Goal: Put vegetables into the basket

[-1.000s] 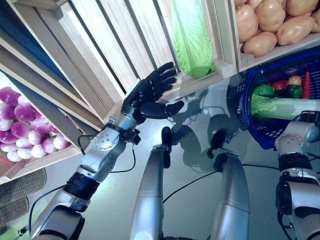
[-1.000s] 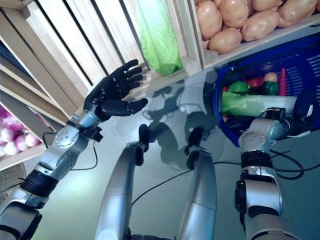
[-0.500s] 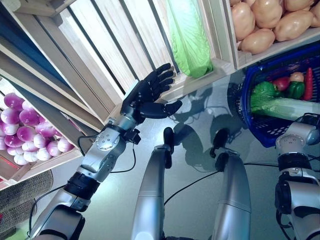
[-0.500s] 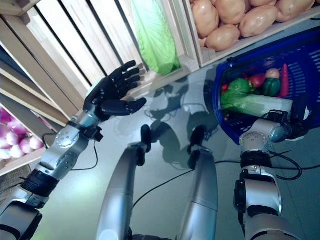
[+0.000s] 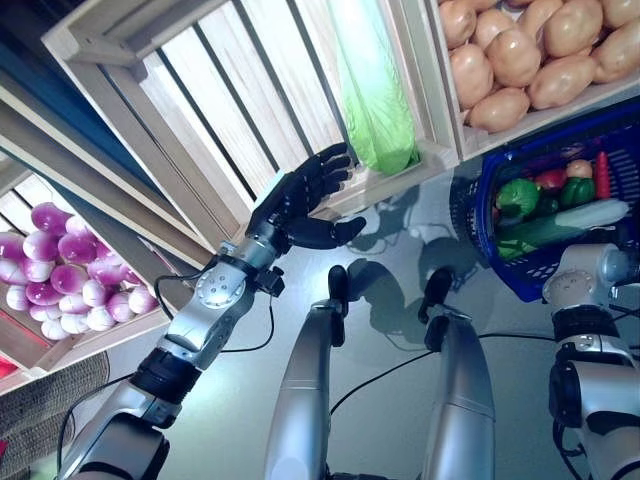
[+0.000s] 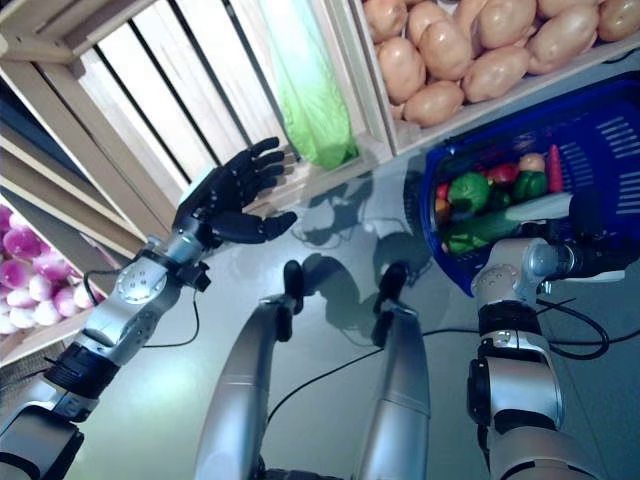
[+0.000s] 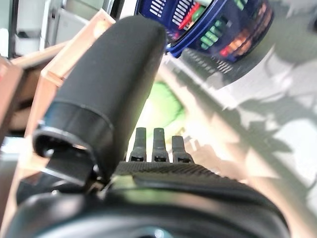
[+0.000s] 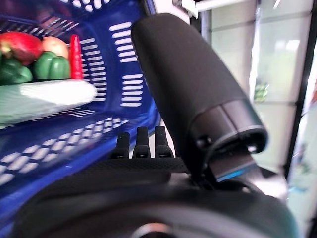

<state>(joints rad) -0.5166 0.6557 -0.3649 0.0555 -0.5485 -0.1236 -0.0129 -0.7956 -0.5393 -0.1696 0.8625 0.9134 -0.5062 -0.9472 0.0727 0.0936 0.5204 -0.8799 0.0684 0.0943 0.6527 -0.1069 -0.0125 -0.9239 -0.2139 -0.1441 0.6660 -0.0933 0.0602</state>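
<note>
The blue plastic basket [image 5: 478,215] stands on the floor at the right. In it lie green peppers [image 5: 517,196], a red tomato [image 5: 551,179], a red chili [image 5: 602,173] and a long green-and-white vegetable [image 5: 560,222]. My left hand [image 5: 298,195] is open and empty, held up by the front edge of a wooden crate, just left of a green leafy cabbage [image 5: 375,95]. The left wrist view shows its fingers [image 7: 156,145] straight, pointing at the cabbage [image 7: 164,111]. My right hand [image 8: 183,79] is open beside the basket's wall [image 8: 124,79], fingers straight.
A wooden vegetable stand [image 5: 200,120] with slatted crates runs across the back and the left, close over my left hand. The grey floor [image 5: 390,270] lies between the stand and the basket.
The whole picture has shifted, so the camera has moved. My left hand stays open by the crate's edge and my right hand stays by the basket.
</note>
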